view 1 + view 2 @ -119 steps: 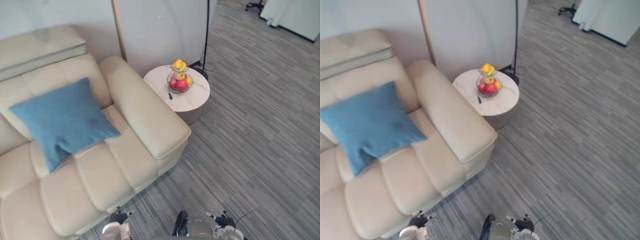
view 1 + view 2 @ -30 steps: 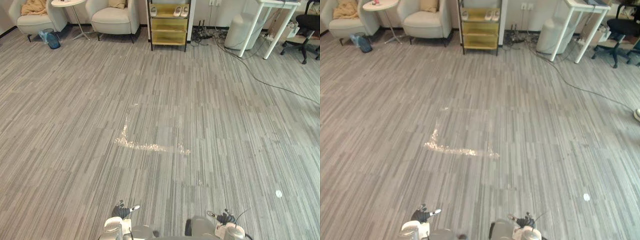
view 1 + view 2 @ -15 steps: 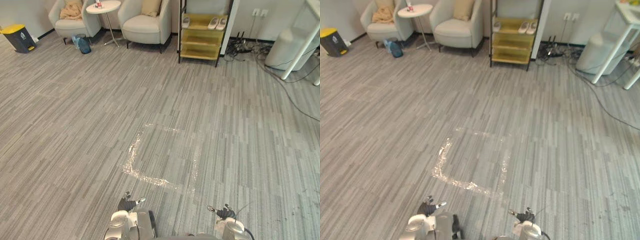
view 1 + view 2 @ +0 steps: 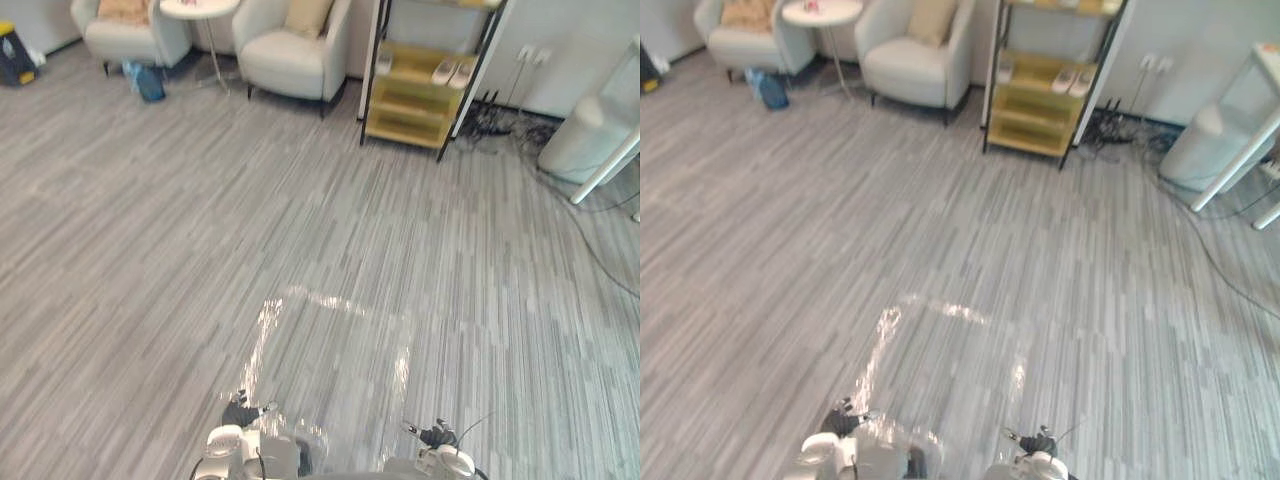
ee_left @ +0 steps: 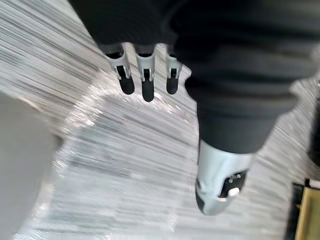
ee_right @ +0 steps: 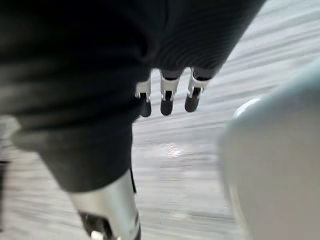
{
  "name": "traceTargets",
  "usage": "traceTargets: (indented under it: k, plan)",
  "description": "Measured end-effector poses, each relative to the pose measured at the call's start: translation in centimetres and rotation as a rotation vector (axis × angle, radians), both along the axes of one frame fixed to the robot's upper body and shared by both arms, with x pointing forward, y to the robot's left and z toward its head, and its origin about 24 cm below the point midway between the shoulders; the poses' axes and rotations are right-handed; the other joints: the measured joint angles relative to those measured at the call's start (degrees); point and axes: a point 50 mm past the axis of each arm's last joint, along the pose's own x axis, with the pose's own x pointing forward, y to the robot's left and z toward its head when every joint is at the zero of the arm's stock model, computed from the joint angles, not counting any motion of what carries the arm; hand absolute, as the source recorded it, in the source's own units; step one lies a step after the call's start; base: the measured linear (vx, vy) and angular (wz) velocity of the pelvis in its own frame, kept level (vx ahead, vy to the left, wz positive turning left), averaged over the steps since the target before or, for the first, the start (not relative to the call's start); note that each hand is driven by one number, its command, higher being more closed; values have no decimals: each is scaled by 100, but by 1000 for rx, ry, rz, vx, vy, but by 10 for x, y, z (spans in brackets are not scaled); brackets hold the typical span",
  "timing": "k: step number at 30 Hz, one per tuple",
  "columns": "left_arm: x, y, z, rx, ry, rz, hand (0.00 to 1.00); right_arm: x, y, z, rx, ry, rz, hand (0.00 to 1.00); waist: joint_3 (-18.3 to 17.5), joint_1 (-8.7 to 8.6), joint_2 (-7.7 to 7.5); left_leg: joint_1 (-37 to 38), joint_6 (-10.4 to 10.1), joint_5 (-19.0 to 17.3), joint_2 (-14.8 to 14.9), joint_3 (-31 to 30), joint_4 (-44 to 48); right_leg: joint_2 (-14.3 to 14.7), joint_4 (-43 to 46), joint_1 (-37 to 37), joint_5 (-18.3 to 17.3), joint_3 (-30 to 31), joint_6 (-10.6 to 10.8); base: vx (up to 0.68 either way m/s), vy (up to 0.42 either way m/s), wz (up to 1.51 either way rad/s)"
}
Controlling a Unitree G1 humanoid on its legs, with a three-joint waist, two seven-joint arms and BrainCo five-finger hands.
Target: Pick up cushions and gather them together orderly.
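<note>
Left hand [image 5: 144, 82] and right hand [image 6: 166, 97] are held high over the floor [image 4: 150, 220], fingers straight and relaxed, nothing gripped. A tan cushion [image 4: 305, 14] is seen on a far armchair [image 4: 285, 60] beside the shelf [image 4: 412, 100], well apart from both hands.

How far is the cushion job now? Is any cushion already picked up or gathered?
Nothing looks gathered yet. In hand: nothing; the left hand and the right hand are open over the floor. A tan cushion sits in a cream armchair across the room. Left: walk there, pick it up and group the cushions.
</note>
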Motion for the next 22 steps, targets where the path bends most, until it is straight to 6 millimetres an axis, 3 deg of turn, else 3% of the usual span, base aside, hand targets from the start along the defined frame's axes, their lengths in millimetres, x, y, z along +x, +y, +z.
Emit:
traceTargets:
  k: [1, 2, 3, 4, 5, 6, 7, 8, 9, 10, 11, 12, 14, 17, 19, 20, 21, 22]
  plan:
    - [0, -3, -1, -7, 3, -1, 0, 2, -1, 1, -4, -7, 0, 0, 6, -70, 17, 148, -59, -51, 64, -57, -115, 117, -803, -185, 75, -89, -30, 544, -115, 33]
    - [-1, -4, -1, -11, 7, -3, 0, 4, -5, 1, -11, -6, 3, 0, 26, -89, 49, 347, -213, -170, 194, -105, -239, 336, -2162, -352, 512, -117, -67, 455, -102, 26]
    - [-1, -4, -1, -11, 8, -3, 0, 4, -5, 1, -11, -4, 3, 0, 26, -93, 49, 359, -230, -185, 199, -111, -244, 352, -2285, -359, 555, -118, -72, 590, -175, 26]
    - [-2, -5, -2, -10, 13, -12, 0, 0, -5, 0, -6, 11, -1, 0, 30, -106, 35, 512, -329, -291, 215, -202, -291, 442, -3012, -360, 976, -91, -130, 549, -206, 32]
    - [-3, -5, -3, -7, 21, -19, 0, -1, -10, 0, -12, 12, -16, 0, 31, -144, 39, 711, -413, -449, 265, -363, -298, 501, -3120, -286, 1608, -25, -289, 549, -206, 37]
    - [-4, -5, -3, -7, 25, -18, 0, 0, -12, 0, -16, 10, -22, 0, 34, -150, 98, 795, -414, -468, 320, -424, -259, 533, -3001, -256, 1746, -22, -422, 574, -236, 34]
    - [-8, -8, -5, -18, 33, -14, 0, 1, -14, 1, -21, 7, -24, 0, 2, -153, 280, 658, -412, -467, 504, -537, 303, 621, -2771, -213, 1433, -127, -487, 540, -243, 32]
    - [-5, -14, -4, -45, 20, 15, 0, 1, -17, 2, -27, 5, -27, 0, 15, -178, 439, 86, -440, -411, 690, -702, 1637, 716, -2778, -11, 1233, -289, -568, 638, -297, 31]
    - [-4, -14, -3, -52, 13, 35, 0, 2, -20, 3, -37, -1, -24, 0, 30, -178, 547, -251, -471, -254, 828, -794, 2430, 829, -2812, 124, 1153, -312, -639, 521, -234, 18]
    - [-3, -15, -2, -69, 3, 63, 0, 4, -25, 4, -52, 1, -10, 0, 118, -127, 682, -796, -494, 184, 1151, -833, 3776, 1038, -2925, 465, 1012, -337, -744, 515, -167, -8]
    - [-3, -15, -2, -73, -3, 63, 0, 3, -25, 4, -56, 5, -7, 0, 138, -75, 766, -1061, -539, 121, 1357, -763, 4433, 1186, -3035, 783, 933, -340, -839, 611, -146, -36]
    - [-3, -14, 0, -64, -13, 51, 0, 3, -21, 3, -45, 9, -4, 0, 172, -53, 688, -1322, -627, -42, 1390, -624, 4494, 1241, -3264, 1336, 847, -263, -863, 488, -93, -36]
    - [1, -14, 2, -63, -34, 43, 0, 3, -17, 2, -38, 12, 2, 0, 188, -36, 616, -1448, -621, -149, 1313, -453, 4006, 1225, -3494, 1613, 848, -177, -859, 366, -90, -34]
    - [7, -20, 5, -77, -61, 35, 0, 5, -11, 2, -25, 2, -2, 0, 183, -14, 585, -1749, -573, -204, 1034, -611, 2229, 1214, -3741, 1994, 782, 118, -734, 368, 17, -53]
    - [7, -23, 5, -84, -60, 35, 0, 4, -12, 2, -25, 5, -2, 0, 161, -7, 620, -1757, -596, 387, 753, -1133, 979, 1249, -3739, 2089, 661, 298, -547, 289, 132, -55]
    - [5, -23, 4, -87, -51, 33, 0, 3, -13, 2, -29, 8, -3, 0, 125, -6, 678, -1739, -584, 956, 741, -1296, 774, 1328, -3736, 2128, 613, 390, -484, 190, 143, -44]
    - [5, -23, 4, -87, -49, 36, 0, 2, -11, 1, -23, 15, 1, 0, 94, 17, 646, -1657, -778, 1057, 725, -1342, 840, 1312, -3728, 2200, 552, 500, -410, 203, 171, -36]
    - [2, -17, 3, -73, -42, 40, 0, -2, -7, -1, -15, 23, 3, 0, 5, 5, 466, -1553, -688, 993, 636, -1275, 727, 1183, -3728, 2231, 471, 536, -305, 103, 106, -23]
